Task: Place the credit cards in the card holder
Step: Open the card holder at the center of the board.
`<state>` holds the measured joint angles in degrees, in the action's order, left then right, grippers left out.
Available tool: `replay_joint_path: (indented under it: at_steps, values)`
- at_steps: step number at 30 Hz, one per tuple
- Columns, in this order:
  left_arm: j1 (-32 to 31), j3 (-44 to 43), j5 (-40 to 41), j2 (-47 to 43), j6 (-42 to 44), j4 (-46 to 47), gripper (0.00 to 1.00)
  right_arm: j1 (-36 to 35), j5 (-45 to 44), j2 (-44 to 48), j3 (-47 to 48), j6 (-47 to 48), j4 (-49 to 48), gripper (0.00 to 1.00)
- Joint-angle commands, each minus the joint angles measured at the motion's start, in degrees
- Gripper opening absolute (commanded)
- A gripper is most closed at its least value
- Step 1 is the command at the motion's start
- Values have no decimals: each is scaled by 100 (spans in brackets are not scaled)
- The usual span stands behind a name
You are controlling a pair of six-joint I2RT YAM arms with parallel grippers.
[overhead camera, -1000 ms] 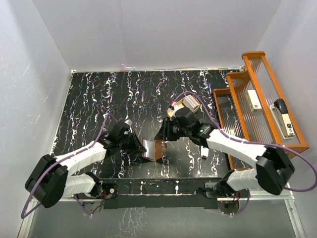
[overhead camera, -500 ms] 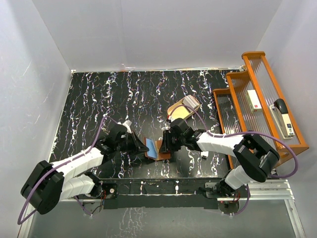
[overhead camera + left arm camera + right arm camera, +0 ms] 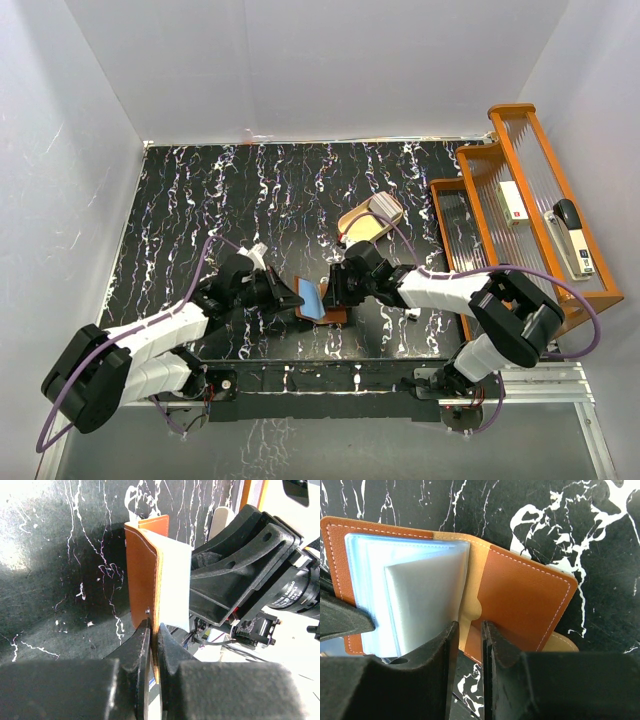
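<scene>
The brown card holder (image 3: 318, 302) stands open on its edge on the black marbled table, with its grey-blue sleeves facing right. My left gripper (image 3: 292, 298) is shut on the bottom edge of its brown cover (image 3: 142, 575), and the jaws (image 3: 155, 625) pinch the leather. My right gripper (image 3: 335, 288) is just right of it. In the right wrist view the fingers (image 3: 470, 624) stand a narrow gap apart in front of the open inner face (image 3: 520, 595), with nothing between them. No orange-and-blue card shows. A pale flat stack (image 3: 383, 207) lies in the tan oval tray; I cannot tell whether it is cards.
The tan oval tray (image 3: 362, 226) sits behind the right gripper. An orange stepped rack (image 3: 470, 160) stands at the right edge with a white box (image 3: 513, 203) and a stapler (image 3: 570, 235) on it. A small white stick (image 3: 412, 312) lies by the right arm.
My right gripper has moved down to the card holder from just above it. The card holder has swung open and its blue lining now shows. My left gripper has kept its hold.
</scene>
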<state>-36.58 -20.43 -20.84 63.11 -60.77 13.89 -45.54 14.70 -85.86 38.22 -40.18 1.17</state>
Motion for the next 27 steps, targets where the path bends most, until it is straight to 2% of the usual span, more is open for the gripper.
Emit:
replay_joint_path:
  at_steps: [1,5,8,10,15,18,22,27]
  values:
    - [-25,160,-354,-115,-161,732,0,-7,-99,35,-130,65,-418,22]
    - [-25,142,-376,-120,-67,778,0,-8,-114,55,-191,54,-460,22]
    - [-25,208,-366,-199,-83,938,6,-8,-116,52,-220,63,-470,22]
    - [-25,274,-351,-243,-99,1031,0,-8,-116,48,-246,54,-521,21]
    - [-25,490,-529,-176,-272,1687,0,-8,-90,4,-296,25,-619,21]
    - [-25,522,-553,-174,-216,1778,0,-12,-106,17,-259,31,-581,21]
    - [-25,487,-244,-254,58,1154,0,-8,-206,146,-146,58,-364,23]
    - [-25,380,-137,-230,296,662,0,-8,-672,597,245,190,530,36]
